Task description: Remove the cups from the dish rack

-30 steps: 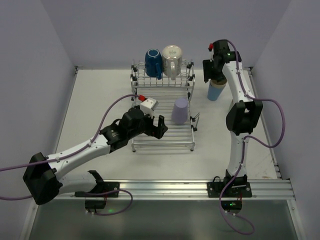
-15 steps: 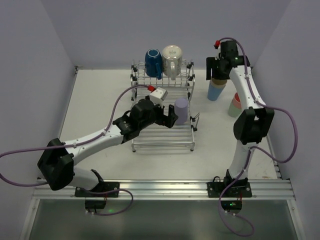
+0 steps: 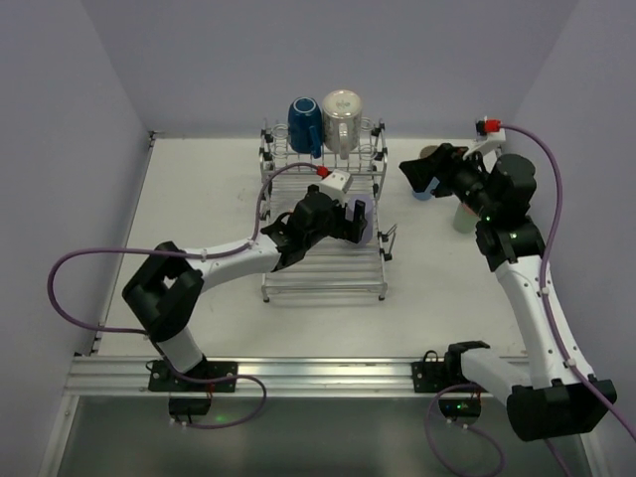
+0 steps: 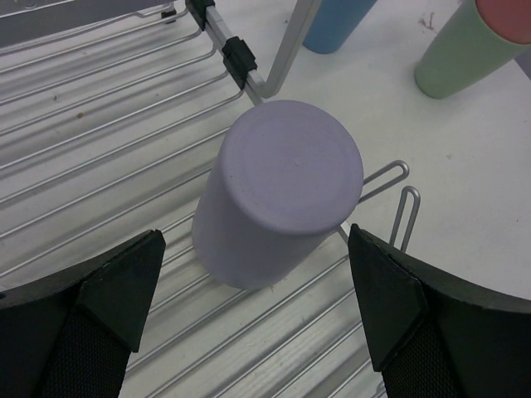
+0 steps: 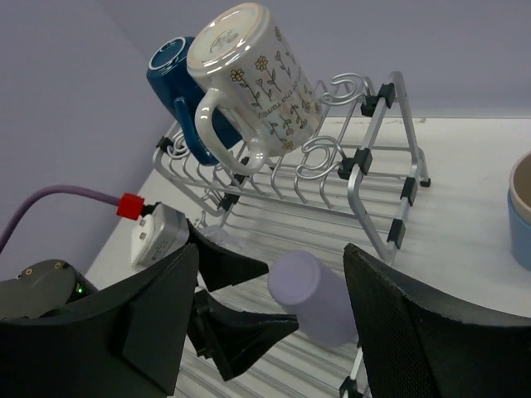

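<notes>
A lavender cup (image 4: 278, 191) stands upside down on the slats of the dish rack (image 3: 318, 273), near its right edge. My left gripper (image 4: 257, 290) is open, one finger on each side of this cup and neither touching it. On the rack's raised tier lean a dark-blue mug (image 3: 304, 124) and a pale flower-printed mug (image 3: 341, 121). My right gripper (image 3: 412, 171) hovers open and empty to the right of the rack, turned toward it. In the right wrist view the lavender cup (image 5: 319, 298) lies between my right gripper (image 5: 274, 332) fingers, far below.
On the table to the right of the rack stand a light-blue cup (image 4: 336, 21) holding a tan one (image 5: 520, 186), and a green cup (image 3: 463, 214) with a pink one (image 4: 506, 12) inside. Two wire hooks (image 4: 398, 203) stick out at the rack's right side.
My left gripper has reached forward along the rack until its fingers flank the lavender cup. My right arm has lifted off the light-blue cup and turned toward the rack, its jaws widening.
</notes>
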`<state>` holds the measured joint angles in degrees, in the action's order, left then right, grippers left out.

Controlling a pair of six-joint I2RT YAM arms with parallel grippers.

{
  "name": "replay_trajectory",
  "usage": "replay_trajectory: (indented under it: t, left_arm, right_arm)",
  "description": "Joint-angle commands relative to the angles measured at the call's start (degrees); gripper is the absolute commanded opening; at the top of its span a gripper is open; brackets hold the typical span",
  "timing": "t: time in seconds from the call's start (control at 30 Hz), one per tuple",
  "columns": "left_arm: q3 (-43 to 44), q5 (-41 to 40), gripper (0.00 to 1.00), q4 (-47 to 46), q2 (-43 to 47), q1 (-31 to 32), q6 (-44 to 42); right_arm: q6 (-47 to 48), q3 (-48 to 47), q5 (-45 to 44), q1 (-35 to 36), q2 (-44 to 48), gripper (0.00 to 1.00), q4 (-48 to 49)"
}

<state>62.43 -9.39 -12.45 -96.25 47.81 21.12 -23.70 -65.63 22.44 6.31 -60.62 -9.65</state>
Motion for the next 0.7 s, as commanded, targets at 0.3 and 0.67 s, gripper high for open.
replay_trajectory:
  t: [0.3, 0.67]
  left_arm:
    - [4.5, -2.0, 1.00, -14.6, -6.5, 1.1, -3.8]
    - [-3.3, -2.6, 0.61, -21.7, -0.9, 1.5, -5.7]
  right_arm:
    - [-4.9, 6.8, 6.9, 1.3, 3.8, 0.73, 8.1]
    - [-14.1, 19.3, 7.5, 4.0, 10.2, 0.73, 21.1]
